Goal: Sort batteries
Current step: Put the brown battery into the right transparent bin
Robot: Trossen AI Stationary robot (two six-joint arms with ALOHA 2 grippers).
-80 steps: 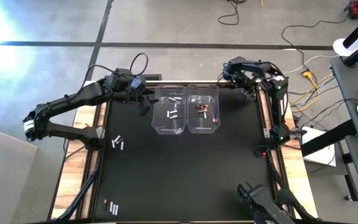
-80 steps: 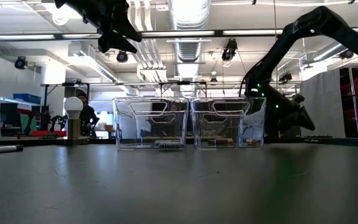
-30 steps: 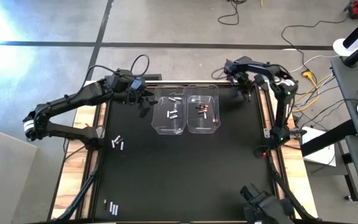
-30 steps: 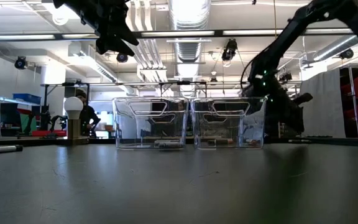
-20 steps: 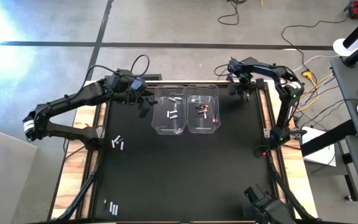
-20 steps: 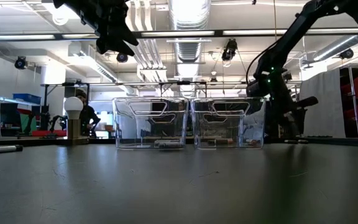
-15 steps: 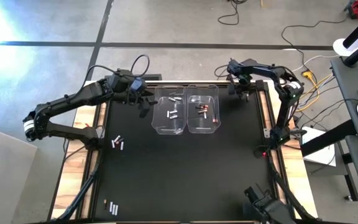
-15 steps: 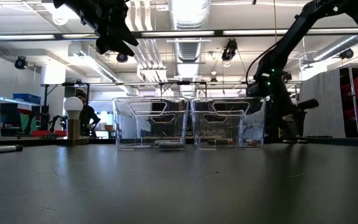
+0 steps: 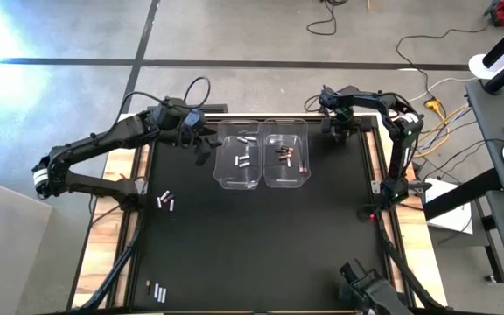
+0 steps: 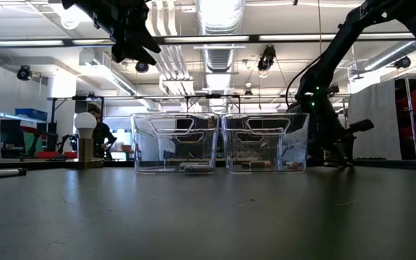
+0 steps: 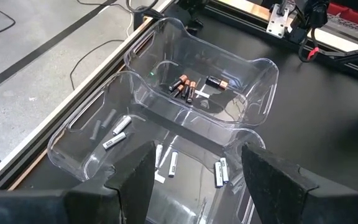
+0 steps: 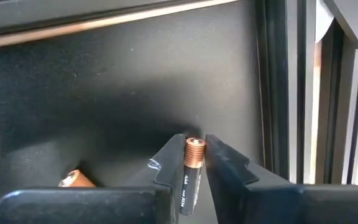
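Two clear bins stand side by side at the table's far middle. The left bin (image 9: 239,156) holds silvery-white batteries (image 11: 120,124); the right bin (image 9: 285,156) holds dark batteries with copper ends (image 11: 184,86). My left gripper (image 9: 204,144) (image 11: 194,168) hovers open, high above the left bin's left side. My right gripper (image 9: 335,129) (image 12: 194,158) is down at the table's far right corner, right of the bins, shut on a dark battery. A second dark battery (image 12: 76,179) lies on the mat beside it. My right gripper pinches a dark battery (image 12: 190,174) between its two fingers (image 12: 169,163). The battery lies along the fingers, its copper end (image 12: 194,148) at their free ends. The fingers come down from above, low at the mat (image 10: 340,160). Whether the battery is off the mat, I cannot tell.
Loose batteries lie on the black mat at the left (image 9: 166,201) and near left (image 9: 157,291). A metal knob with a white ball (image 10: 85,137) stands left of the bins. The table's frame rail (image 12: 291,93) runs close beside my right gripper.
My right gripper has come down from below the level of the bins' rims to the mat at the far right corner, its elbow swinging out away from the bins. The left arm, the bins and the loose batteries have kept still.
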